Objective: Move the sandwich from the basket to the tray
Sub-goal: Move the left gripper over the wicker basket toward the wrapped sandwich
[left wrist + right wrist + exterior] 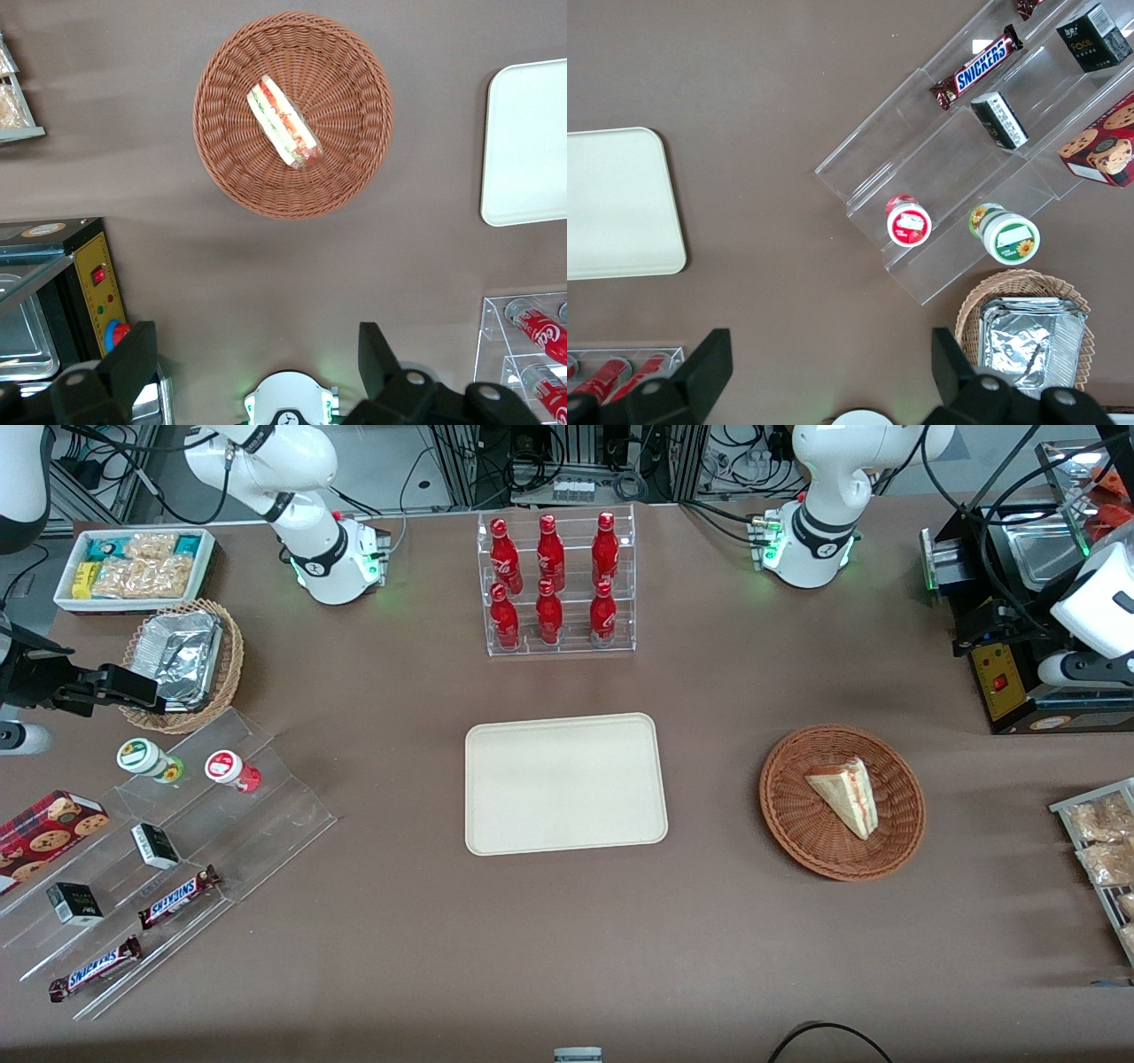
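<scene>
Plainly nothing is done yet; the sandwich [845,794] lies in the basket [797,815], the tray [564,783] bare beside it; the gripper [257,363] hangs high above, jaws spread wide, holding nothing.

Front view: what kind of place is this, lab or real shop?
Likely a lab mock-up of a snack counter: cable clutter at the table's edge, a cola bottle rack, stepped candy display. The gripper hangs open by the oven, clear of the sandwich in its basket.
</scene>
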{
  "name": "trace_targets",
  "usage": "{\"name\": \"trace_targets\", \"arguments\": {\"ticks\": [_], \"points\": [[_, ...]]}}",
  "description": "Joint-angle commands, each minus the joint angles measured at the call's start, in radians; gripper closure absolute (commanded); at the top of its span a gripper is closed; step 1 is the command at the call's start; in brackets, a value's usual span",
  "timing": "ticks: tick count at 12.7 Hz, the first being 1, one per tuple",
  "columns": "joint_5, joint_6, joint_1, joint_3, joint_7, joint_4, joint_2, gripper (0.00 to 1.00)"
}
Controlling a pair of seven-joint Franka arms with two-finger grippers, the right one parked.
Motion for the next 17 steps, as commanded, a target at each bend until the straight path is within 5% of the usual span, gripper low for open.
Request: {"name": "trace_targets", "arguments": {"ticks": [1, 7, 17], "points": [[-0.006, -0.001, -0.001, -0.002, -0.020, 0.029, 0.012, 0.00], [-0.010, 0.082, -0.001, -0.002, -0.027, -0.062, 0.011, 0.00], [-0.007, 0.532, -0.011, -0.005, -0.056, -0.384, 0.083, 0.00]]}}
